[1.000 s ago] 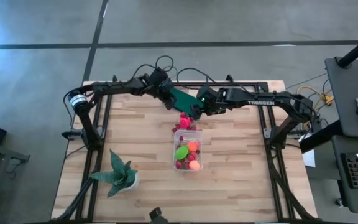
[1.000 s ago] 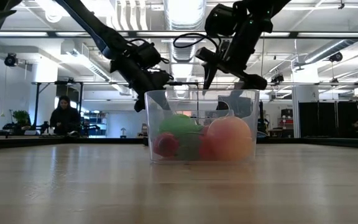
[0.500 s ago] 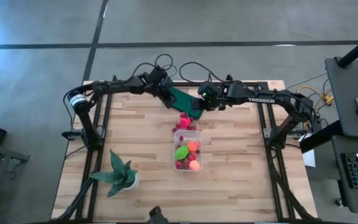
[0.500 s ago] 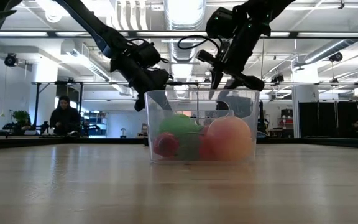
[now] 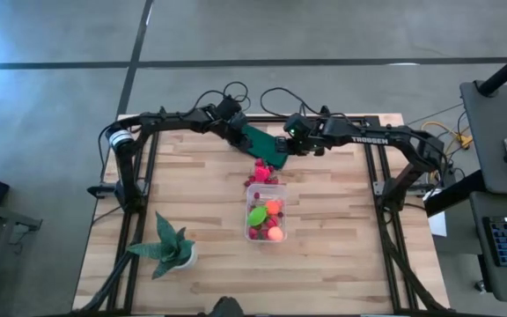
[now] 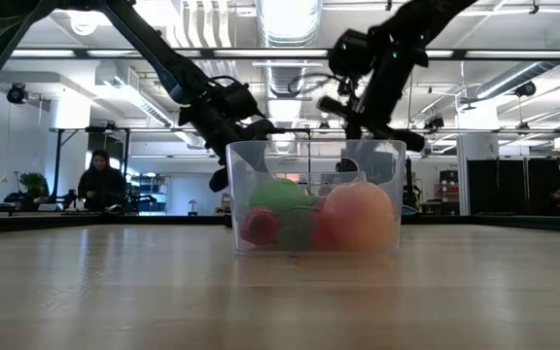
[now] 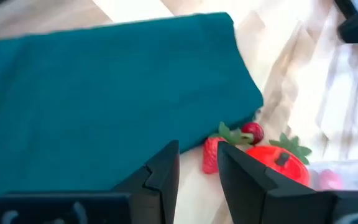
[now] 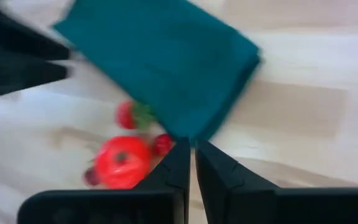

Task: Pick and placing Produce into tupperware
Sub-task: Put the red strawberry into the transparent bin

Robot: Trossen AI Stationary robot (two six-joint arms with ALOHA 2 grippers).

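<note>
The clear tupperware (image 5: 265,187) stands mid-table with a lime-green piece, orange balls and dark red berries inside; the low view shows them through its wall (image 6: 314,156). More produce (image 5: 260,172) lies on the wood just beyond it: a red tomato-like piece (image 8: 120,162), a strawberry (image 7: 213,152) and dark berries. My right gripper (image 8: 191,152) is shut and empty, hovering by the near corner of a flat dark green rectangle (image 5: 258,139). My left gripper (image 7: 199,158) hangs over that rectangle with a narrow gap between its fingers and nothing in it.
A spiky green potted plant (image 5: 170,246) stands at the near left of the table. The arms' black frames run along both side edges. Bare wood lies to the left and right of the tupperware. A person sits in the room far behind the table.
My right gripper has shut with nothing between its fingers. It has drawn back a little from the loose produce toward the far edge, tipping as it went. The produce, the tupperware and the green rectangle lie as before.
</note>
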